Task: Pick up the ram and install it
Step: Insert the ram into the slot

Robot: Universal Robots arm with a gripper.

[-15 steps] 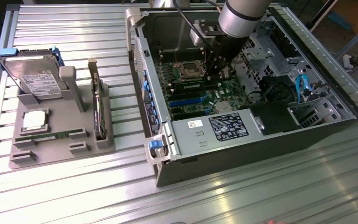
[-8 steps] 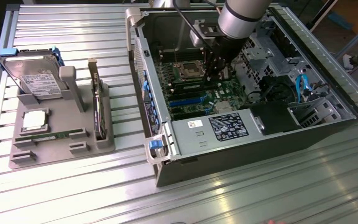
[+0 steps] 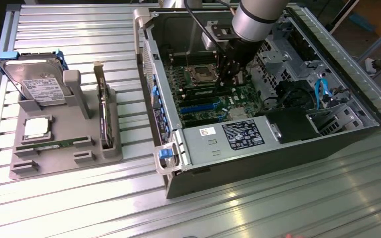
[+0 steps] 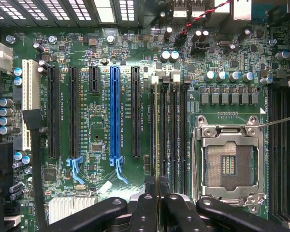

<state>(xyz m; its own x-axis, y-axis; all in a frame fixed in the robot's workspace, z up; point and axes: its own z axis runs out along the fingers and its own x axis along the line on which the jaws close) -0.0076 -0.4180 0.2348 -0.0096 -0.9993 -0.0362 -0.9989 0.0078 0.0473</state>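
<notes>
Black gripper (image 4: 158, 197) pinches the ram (image 4: 157, 140) edge-on, the stick standing along the DIMM slot furthest from the CPU socket (image 4: 228, 164) on the green mobo (image 4: 99, 121), inside the open PC case (image 3: 257, 163), w/ a grey parts tray (image 3: 51, 166) well apart at the exterior view's left.

Gripper (image 3: 228, 79) over memory slots (image 4: 171, 135) inside case (image 3: 277, 158); tray (image 3: 51, 166) at exterior view's left

Wrist view: ram (image 4: 157, 145) edge-on, faces unseen, one end buried between the fingers of the gripper (image 4: 159, 198), which the frame cuts off. Exterior view: arm (image 3: 260, 17) cropped at top; power-supply label (image 3: 242, 135) unreadable.
</notes>
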